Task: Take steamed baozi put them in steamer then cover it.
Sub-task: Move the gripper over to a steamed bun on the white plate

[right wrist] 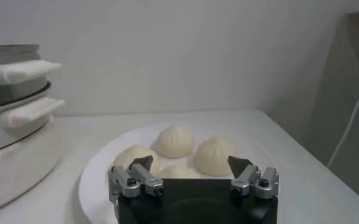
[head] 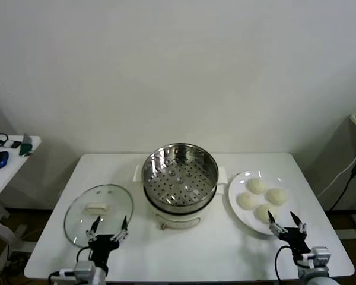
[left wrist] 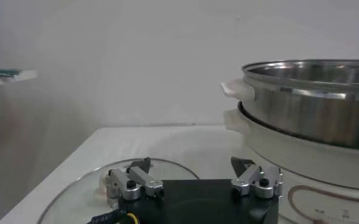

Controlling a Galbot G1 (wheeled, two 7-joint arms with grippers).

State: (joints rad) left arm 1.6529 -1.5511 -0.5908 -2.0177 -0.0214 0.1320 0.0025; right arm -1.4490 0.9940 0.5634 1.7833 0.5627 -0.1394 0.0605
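While both end effectors gape empty | steamer (head: 180,178): no buns | plate (head: 237,205): 4 baozi (head: 256,186)

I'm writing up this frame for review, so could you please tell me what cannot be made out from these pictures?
- Fourth baozi: right wrist view, mostly hidden behind the open right pincer.
- Cover: left wrist view, its handle hidden by the open left pincer, its near side cut off by the picture's edge.
- Steamer: left wrist view, tray unseen behind the wall, far side cut off.
- Small items on the side table: head view, too small to identify.
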